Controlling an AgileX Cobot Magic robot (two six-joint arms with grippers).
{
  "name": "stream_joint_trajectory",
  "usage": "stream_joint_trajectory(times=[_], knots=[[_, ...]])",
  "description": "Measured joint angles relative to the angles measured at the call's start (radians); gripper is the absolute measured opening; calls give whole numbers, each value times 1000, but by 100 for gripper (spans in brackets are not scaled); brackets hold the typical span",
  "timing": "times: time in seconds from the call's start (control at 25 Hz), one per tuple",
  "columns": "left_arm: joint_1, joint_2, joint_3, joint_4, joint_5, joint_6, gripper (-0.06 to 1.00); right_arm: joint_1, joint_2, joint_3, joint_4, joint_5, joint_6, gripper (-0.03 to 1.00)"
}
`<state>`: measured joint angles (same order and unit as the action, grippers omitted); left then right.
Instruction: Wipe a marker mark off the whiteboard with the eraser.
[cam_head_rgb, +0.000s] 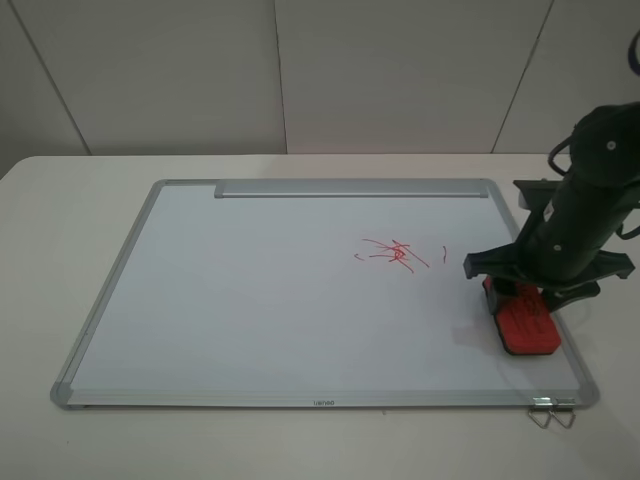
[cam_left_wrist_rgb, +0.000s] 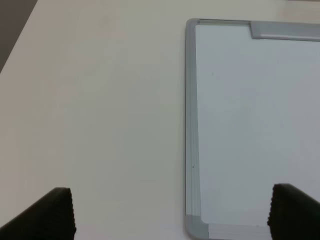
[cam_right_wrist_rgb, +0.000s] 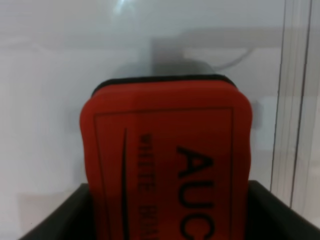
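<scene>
The whiteboard (cam_head_rgb: 240, 300) lies flat on the table, its silver tray bar (cam_head_rgb: 350, 188) on the far side. The marker mark (cam_head_rgb: 395, 254), a red scribble of long lines with a peak through it, sits right of the board's middle, with a short dash to its right. The red eraser (cam_head_rgb: 524, 318) rests on the board near the right frame, well right of the mark. My right gripper (cam_head_rgb: 520, 288) stands over its far end, and its fingers (cam_right_wrist_rgb: 60, 215) press both sides of the eraser (cam_right_wrist_rgb: 167, 150). My left gripper (cam_left_wrist_rgb: 170, 215) hangs open clear of the board.
A small wire clip (cam_head_rgb: 550, 412) lies at the board's near right corner. The cream table (cam_head_rgb: 60, 220) surrounds the board on all sides. A pale panelled wall (cam_head_rgb: 300, 70) stands behind it.
</scene>
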<state>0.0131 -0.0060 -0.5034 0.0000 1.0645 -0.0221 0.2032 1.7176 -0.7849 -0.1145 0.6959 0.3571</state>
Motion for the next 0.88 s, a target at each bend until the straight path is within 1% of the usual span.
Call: stream_joint_trajectory(times=[0.24, 0.32, 0.4, 0.48, 0.6, 0.72, 0.8, 0.88], knots=[[0, 0, 0, 0, 0, 0, 77, 0, 0, 13, 0, 3, 22, 52], [0, 0, 0, 0, 0, 0, 77, 0, 0, 13, 0, -6, 26, 61], [0, 0, 0, 0, 0, 0, 77, 0, 0, 13, -2, -20, 27, 74], [0, 0, 0, 0, 0, 0, 77, 0, 0, 13, 11, -21, 39, 79], [0, 0, 0, 0, 0, 0, 77, 0, -25, 13, 29, -2, 44, 82], [0, 0, 0, 0, 0, 0, 77, 1, -106, 13, 26, 30, 44, 82], [0, 0, 0, 0, 0, 0, 77, -18, -175, 12, 16, 49, 43, 82], [0, 0, 0, 0, 0, 0, 77, -72, -250, 12, 1, 78, 41, 83]])
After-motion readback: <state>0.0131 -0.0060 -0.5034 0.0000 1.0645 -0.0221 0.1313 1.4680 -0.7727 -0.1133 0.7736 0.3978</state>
